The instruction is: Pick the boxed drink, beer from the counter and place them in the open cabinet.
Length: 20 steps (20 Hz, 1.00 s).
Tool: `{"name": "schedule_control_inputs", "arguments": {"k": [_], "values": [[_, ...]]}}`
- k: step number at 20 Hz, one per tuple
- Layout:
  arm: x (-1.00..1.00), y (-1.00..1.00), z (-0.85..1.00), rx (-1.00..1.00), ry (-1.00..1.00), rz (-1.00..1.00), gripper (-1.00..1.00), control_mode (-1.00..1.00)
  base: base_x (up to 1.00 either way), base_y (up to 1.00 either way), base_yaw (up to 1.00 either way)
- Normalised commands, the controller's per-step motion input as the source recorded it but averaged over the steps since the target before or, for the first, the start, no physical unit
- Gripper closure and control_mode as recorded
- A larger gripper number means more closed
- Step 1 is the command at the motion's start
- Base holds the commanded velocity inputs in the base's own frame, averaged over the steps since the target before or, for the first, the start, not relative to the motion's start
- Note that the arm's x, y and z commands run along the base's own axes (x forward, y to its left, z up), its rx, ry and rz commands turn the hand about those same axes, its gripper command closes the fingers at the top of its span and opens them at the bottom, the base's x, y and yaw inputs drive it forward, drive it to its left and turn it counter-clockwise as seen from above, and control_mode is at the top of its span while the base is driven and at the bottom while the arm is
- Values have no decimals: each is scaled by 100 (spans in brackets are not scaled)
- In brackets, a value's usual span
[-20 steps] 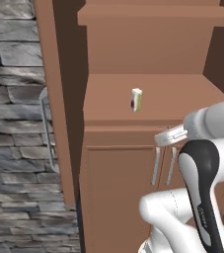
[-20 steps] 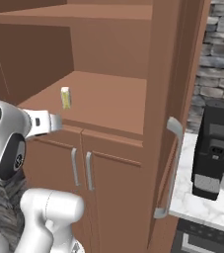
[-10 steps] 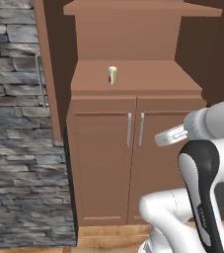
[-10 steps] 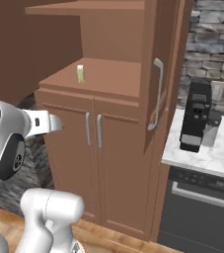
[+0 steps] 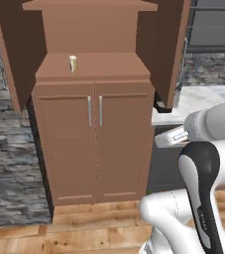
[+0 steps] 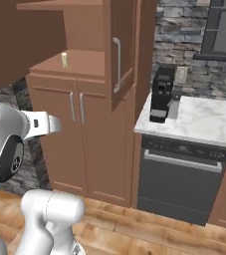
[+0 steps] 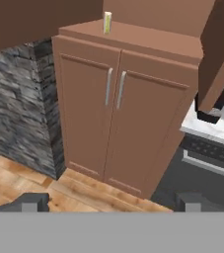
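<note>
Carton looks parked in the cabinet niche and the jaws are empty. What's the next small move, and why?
Probably turn the base away from the open cabinet to look for the beer. The boxed drink already stands upright on the niche shelf, the gripper is open and holds nothing, and I can see no green bottle on the marbled counter beside the black coffee machine.

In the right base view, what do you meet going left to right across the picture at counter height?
Boxed drink in the open cabinet's niche → silver handle of the swung-open door → black coffee machine → marbled counter over the dark dishwasher.
</note>
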Motion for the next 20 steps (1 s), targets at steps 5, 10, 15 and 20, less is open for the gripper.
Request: {"name": "schedule_control_inputs", "arguments": {"k": [5, 10, 15, 20], "values": [[0, 0, 0, 0, 0, 0, -100, 100, -50, -66, -28], [0, 0, 0, 0, 0, 0, -100, 100, -22, -63, -37], [0, 0, 0, 0, 0, 0, -100, 100, 0, -52, -43], [0, 0, 0, 0, 0, 0, -100, 100, 0, -42, -38]]}}
